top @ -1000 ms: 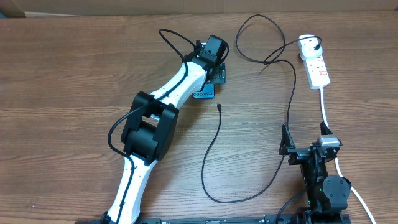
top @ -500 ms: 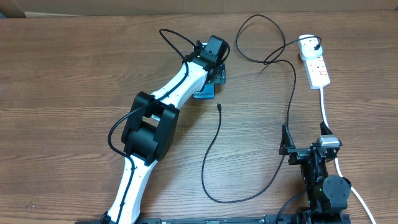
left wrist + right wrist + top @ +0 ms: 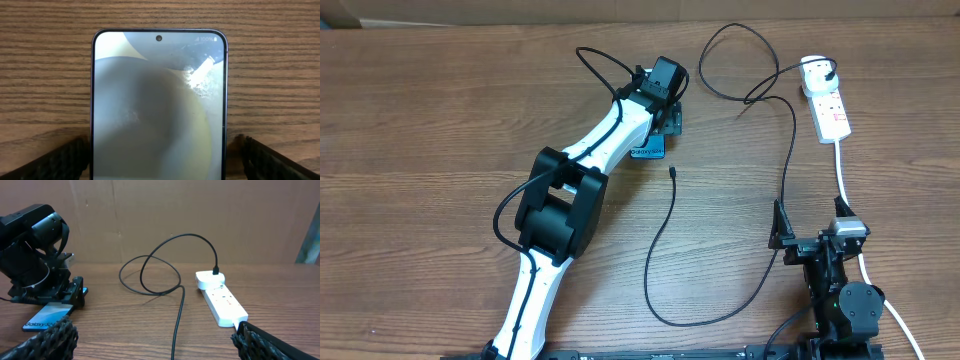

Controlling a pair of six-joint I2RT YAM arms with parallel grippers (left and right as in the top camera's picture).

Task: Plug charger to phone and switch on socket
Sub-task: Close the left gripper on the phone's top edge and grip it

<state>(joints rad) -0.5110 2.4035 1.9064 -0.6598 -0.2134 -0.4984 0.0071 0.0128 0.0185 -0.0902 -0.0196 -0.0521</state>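
The left pincer (image 3: 159,152) stands with its jaws apart, one finger at each lower corner of the left wrist view, straddling the phone (image 3: 159,90) with a narrow strip of bench (image 3: 45,75) showing on either side; no contact with the phone's edges is visible. The phone lies flat, screen up, its camera hole toward the top of that frame and its charging edge out of frame at the bottom. In the overhead view it sits at upper centre, largely covered by the left arm. The connector tip (image 3: 673,172) rests on the bench just to the lower right of the phone, apart from it. From there the charger (image 3: 786,170) loops down, across and up to the white plug (image 3: 817,68), seated in the socket (image 3: 830,112) at upper right. The right pincer (image 3: 152,337), at lower right, is also spread wide and holds nothing. Judged step: securing the phone; the cable is not yet connected. The next move calls for closing on the phone's sides, then a fine grasp just behind the connector tip and straight alignment with the port. The switch position cannot be read.
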